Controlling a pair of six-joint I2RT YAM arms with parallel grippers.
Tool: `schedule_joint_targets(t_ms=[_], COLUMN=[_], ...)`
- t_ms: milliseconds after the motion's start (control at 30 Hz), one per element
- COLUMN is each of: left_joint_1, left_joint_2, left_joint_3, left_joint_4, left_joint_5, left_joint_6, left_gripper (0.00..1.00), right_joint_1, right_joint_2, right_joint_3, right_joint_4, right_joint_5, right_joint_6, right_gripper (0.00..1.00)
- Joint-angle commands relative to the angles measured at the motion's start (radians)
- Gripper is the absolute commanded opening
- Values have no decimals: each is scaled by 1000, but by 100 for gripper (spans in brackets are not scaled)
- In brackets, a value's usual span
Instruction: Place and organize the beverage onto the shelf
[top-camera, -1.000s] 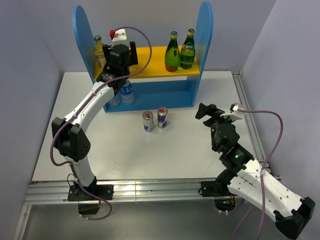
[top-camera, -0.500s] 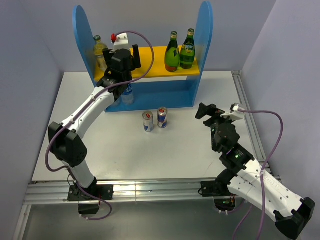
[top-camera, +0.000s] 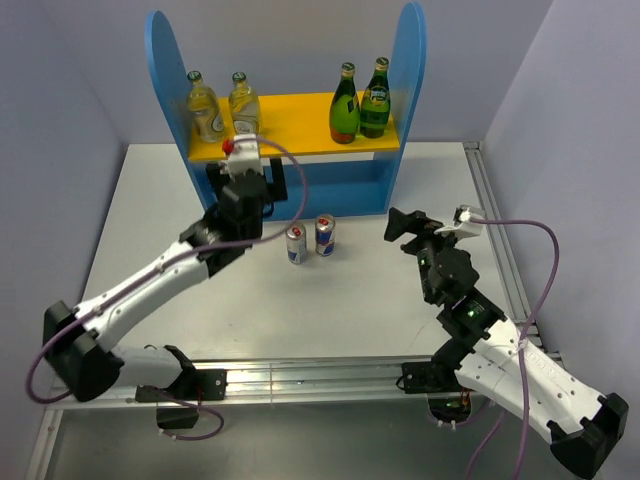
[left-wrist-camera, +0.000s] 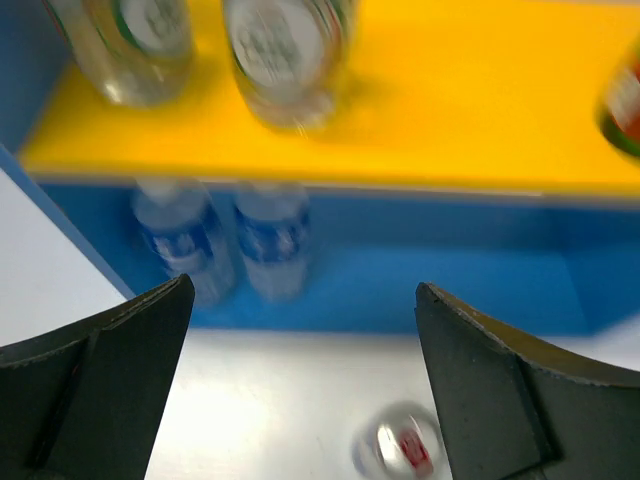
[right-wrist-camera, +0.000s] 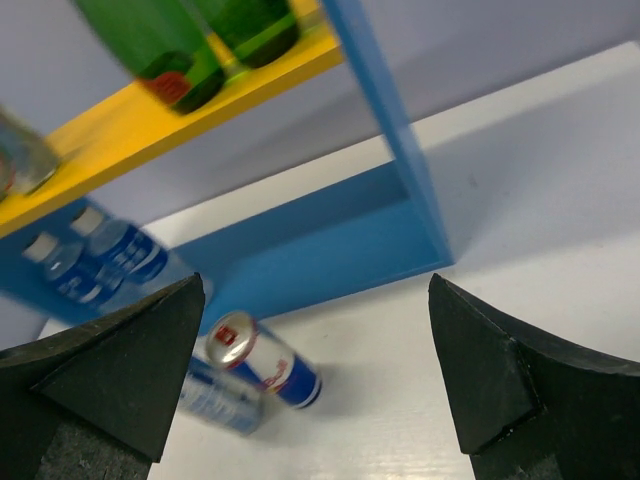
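Observation:
The shelf (top-camera: 290, 135) stands at the back of the table. Its yellow upper board (left-wrist-camera: 460, 100) holds two clear bottles (top-camera: 205, 100) (top-camera: 243, 100) on the left and two green bottles (top-camera: 344, 105) (top-camera: 376, 98) on the right. Two water bottles (left-wrist-camera: 185, 240) (left-wrist-camera: 270, 240) stand on the blue base. Two cans (top-camera: 296, 243) (top-camera: 325, 235) stand upright on the table in front of the shelf. My left gripper (top-camera: 247, 178) (left-wrist-camera: 300, 350) hangs open and empty before the shelf's lower left. My right gripper (top-camera: 408, 222) (right-wrist-camera: 315, 370) is open and empty, right of the cans (right-wrist-camera: 265, 365).
The white table (top-camera: 330, 300) is bounded by grey walls at the left, back and right, with a metal rail (top-camera: 300, 375) along the near edge. The shelf's right side panel (right-wrist-camera: 385, 130) stands just ahead of my right gripper.
My left gripper let go of the second clear bottle on the upper board, opened wider, and drew back from the shelf. The right gripper edged slightly left.

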Motion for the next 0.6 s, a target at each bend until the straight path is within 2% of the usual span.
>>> schedule_joint_targets(t_ms=[0,67,100,133,200,300,467,567], left_joint_1=[-126,-168,-201,-218,-247,-251,-249,-234], left_joint_2=[-131,-200,-220,-240,-264,-196,59,196], left_joint_3=[-192,-291,-399,-453,-579,-686,-682,-644], left_joint_4=[5,23,47,134,190,351,584,662], left_joint_5=[-37,0,39,59,86,135,127,156], left_joint_6=[-129,-193,-204,-210,-256,-278,-232,-204], left_gripper=[99,99,99,99,99,99,99,99], right_joint_1=[5,8,13,19,50,59,67,77], right_joint_2=[7,27,40,54,99,137,247,278], right_joint_3=[-30,-36,-36,-33,-15,-13,-5,-8], right_joint_4=[132,200,212,215,203,222,249,263], right_joint_5=[-195,-307,-353,-346,-306,-321,-340,-326], right_joint_6=[-49,-90,-96,-110,-115,-122,-130,-132], right_gripper=[100,100,100,100,100,100,100,100])
